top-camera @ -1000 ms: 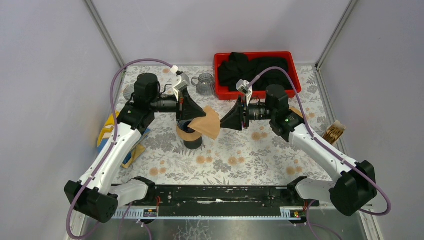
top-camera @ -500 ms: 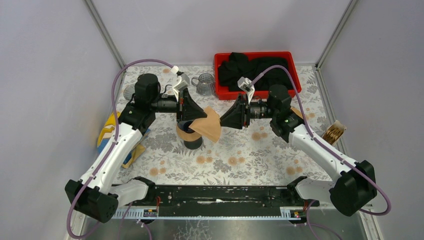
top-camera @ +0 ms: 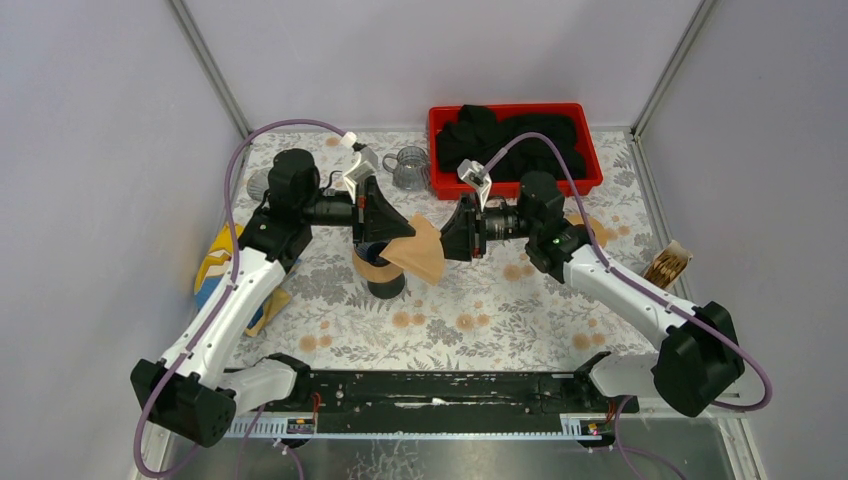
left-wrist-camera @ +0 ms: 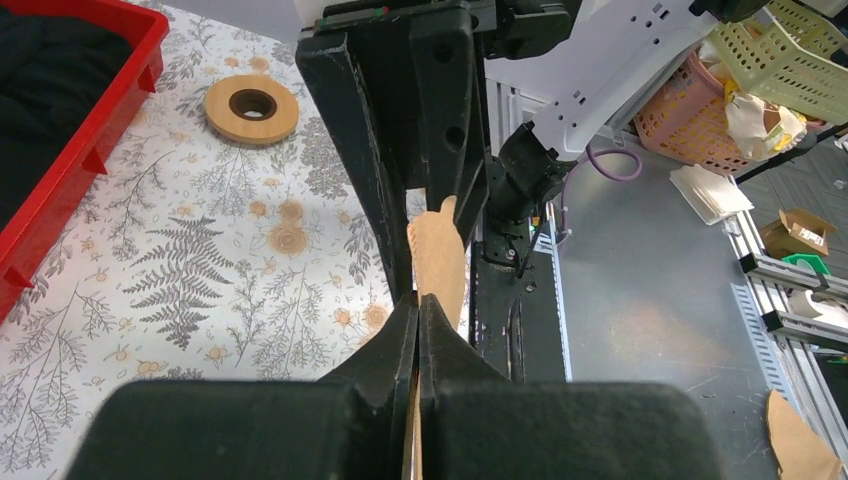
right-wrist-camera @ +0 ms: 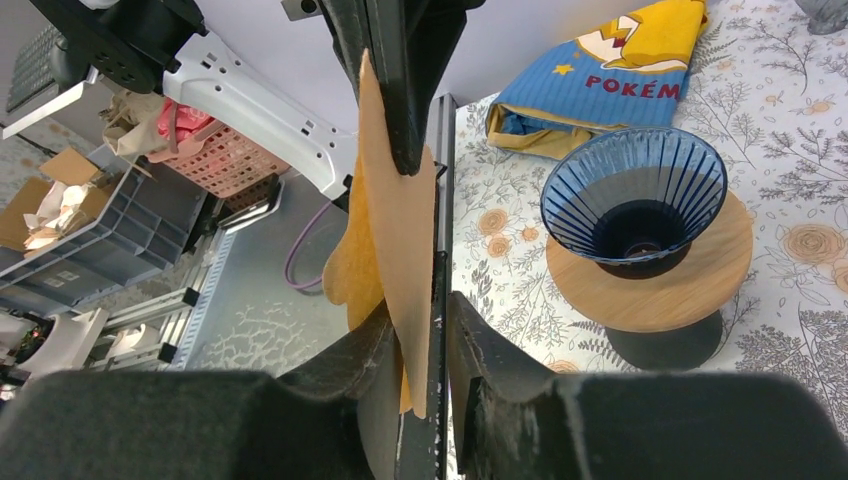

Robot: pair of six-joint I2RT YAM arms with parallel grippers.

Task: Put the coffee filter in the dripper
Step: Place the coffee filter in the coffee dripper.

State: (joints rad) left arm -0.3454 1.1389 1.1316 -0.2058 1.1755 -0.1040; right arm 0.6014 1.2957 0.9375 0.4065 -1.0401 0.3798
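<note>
Floral-print surface [top-camera: 480,310] underneath. Just below left hand [left-wrist-camera: 418,300]: blue ribbed cone dripper on wooden ring [right-wrist-camera: 633,200]. Left hand clamped on brown paper coffee filter [right-wrist-camera: 395,230]; right hand [right-wrist-camera: 420,305] parted, straddling its far edge. Filter likely light, floppy, tearable: pinch rim gently.

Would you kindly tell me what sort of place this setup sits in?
Probably a robotics lab cell: a panel-walled table, aluminium rails beside it, storage baskets and a cardboard box beyond.
</note>
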